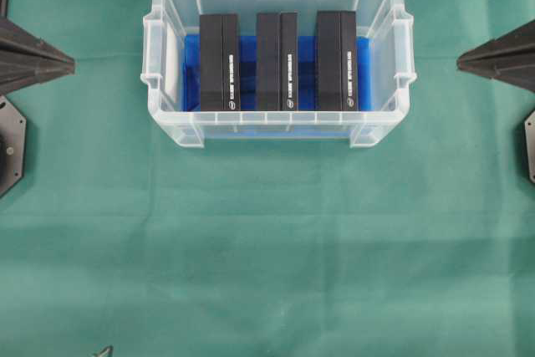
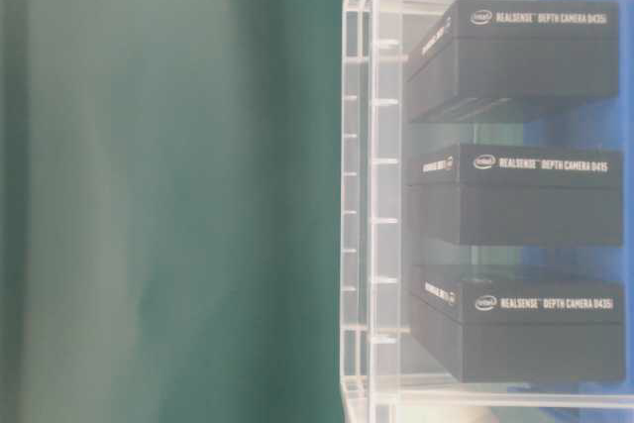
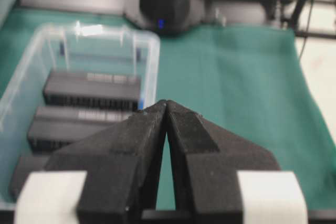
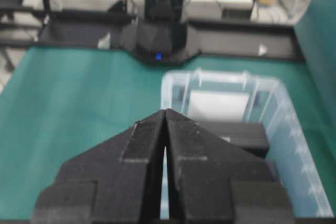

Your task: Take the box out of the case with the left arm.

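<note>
1. Box (image 1: 219, 62), black and leftmost of three (image 1: 277, 61) (image 1: 336, 60), stands on edge inside the clear case (image 1: 380, 6) on the blue lining (image 1: 247, 48).
2. Case sits on the green cloth (image 1: 267, 240), toward the far side.
3. Left gripper (image 3: 166, 104) is closed and empty, well apart from the case.
4. Right gripper (image 4: 165, 113) is likewise closed, holding nothing.

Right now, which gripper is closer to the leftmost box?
Left. The left gripper sits outside the case on the side of that box; the right gripper sits outside the opposite end.
</note>
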Motion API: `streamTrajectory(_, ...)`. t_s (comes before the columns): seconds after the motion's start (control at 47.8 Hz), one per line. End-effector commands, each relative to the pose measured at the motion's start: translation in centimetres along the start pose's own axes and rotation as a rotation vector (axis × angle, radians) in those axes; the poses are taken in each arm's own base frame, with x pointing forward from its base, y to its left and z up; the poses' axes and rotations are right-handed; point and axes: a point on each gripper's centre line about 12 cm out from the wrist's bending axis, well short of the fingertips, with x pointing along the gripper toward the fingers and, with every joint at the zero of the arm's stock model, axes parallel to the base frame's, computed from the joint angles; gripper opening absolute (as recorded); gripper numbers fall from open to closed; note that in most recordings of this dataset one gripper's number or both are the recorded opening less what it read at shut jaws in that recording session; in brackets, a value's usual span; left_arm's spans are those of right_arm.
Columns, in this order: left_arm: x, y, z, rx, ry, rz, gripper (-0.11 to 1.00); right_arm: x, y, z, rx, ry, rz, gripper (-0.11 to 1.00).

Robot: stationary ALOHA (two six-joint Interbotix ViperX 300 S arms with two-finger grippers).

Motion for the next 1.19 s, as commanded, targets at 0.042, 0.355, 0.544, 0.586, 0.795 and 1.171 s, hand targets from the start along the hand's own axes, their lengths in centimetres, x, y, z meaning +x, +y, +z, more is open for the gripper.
streamTrajectory(0.042, 0.0, 0.1, 0.4, -0.021, 0.129, 0.021, 0.01, -0.1, 0.0, 0.0, 0.005, 0.127, -0.014, 0.01)
streamTrajectory(0.355, 0.0, -0.1, -2.0, -0.060, 0.632, 0.086, 0.01, -0.8, -0.2, -1.0, 0.025, 0.608, -0.072, 0.01)
streamTrajectory(0.544, -0.2, -0.1, -3.1, -0.052, 0.851, 0.114, 0.01, -1.9, -0.4, -2.9, 0.078, 0.934, -0.143, 0.01)
streamTrajectory(0.586, -0.2, -0.1, -3.2, -0.053, 0.880, 0.119, 0.01, -2.2, -0.4, -3.3, 0.084, 0.995, -0.156, 0.01)
streamTrajectory(0.795, -0.3, 0.0, -3.7, -0.050, 0.962, 0.133, 0.01, -2.9, -0.5, -4.3, 0.091, 1.145, -0.185, 0.01)
streamTrajectory(1.171, -0.7, 0.0, -4.0, -0.280, 0.983, 0.267, 0.01, -2.9, -0.6, -4.2, 0.087, 1.143, -0.191, 0.01)
